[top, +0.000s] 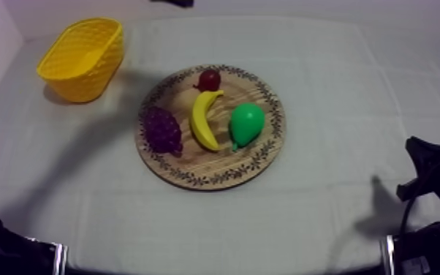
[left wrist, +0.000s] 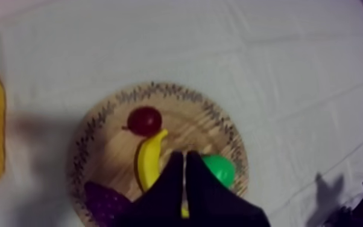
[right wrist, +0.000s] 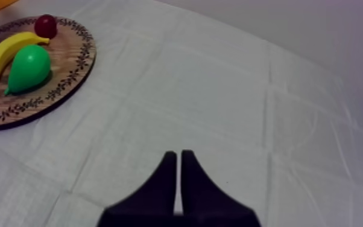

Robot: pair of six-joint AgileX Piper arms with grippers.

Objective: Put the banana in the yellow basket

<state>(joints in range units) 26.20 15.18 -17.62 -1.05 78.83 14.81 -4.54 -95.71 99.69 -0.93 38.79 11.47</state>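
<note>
Curved banana point(top: 205, 121) on round wooden board point(top: 210, 168); left fingers point(left wrist: 170, 188), right fingers point(right wrist: 167, 181) pressed together, empty.

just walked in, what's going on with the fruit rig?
Nothing is picked up yet. The banana lies on the wooden board between the grapes and the pear, with the small red fruit at its far tip. The left gripper, shut on nothing, points toward the board. The right gripper, also shut, is over bare cloth. The yellow basket stands far left, apart from the board.
</note>
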